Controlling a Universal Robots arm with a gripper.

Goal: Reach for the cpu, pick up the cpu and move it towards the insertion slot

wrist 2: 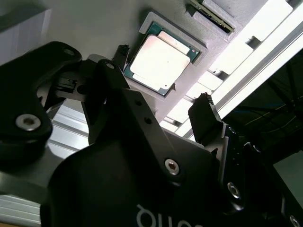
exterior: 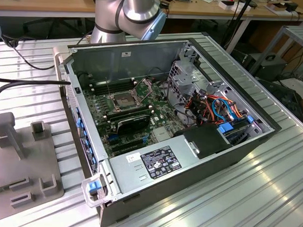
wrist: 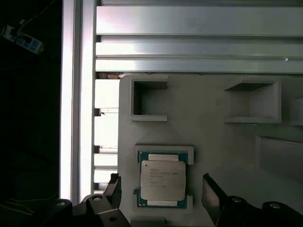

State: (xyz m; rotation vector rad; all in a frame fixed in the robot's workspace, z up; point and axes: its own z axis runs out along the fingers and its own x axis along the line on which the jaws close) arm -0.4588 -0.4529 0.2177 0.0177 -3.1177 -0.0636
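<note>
A ribbed aluminium desk [exterior: 248, 196] carries an open computer case [exterior: 133, 58] and, beside it, a grey fixture plate [wrist: 213, 142] with moulded pockets. The cpu [wrist: 162, 180] lies flat in a shallow nest [wrist: 142, 152] on that plate, its pale lid facing up. Raised lips at the corners of the nest seem meant to keep the chip square and in a known spot for a repeatable grasp.

In both wrist views the jaws are spread wide and grasp nothing. The cpu [wrist 2: 159, 61] sits in the gap between them, one finger to each side, apart from both and roughly centred. That straddling pose looks like the reach stage, lined up so the fingers could meet opposite edges of the chip, not its lid.

The insertion slot [exterior: 121, 99] is on the motherboard inside the case, its metal plate hinged up and the dark centre exposed. It is well apart from the jaws and the plate.
</note>
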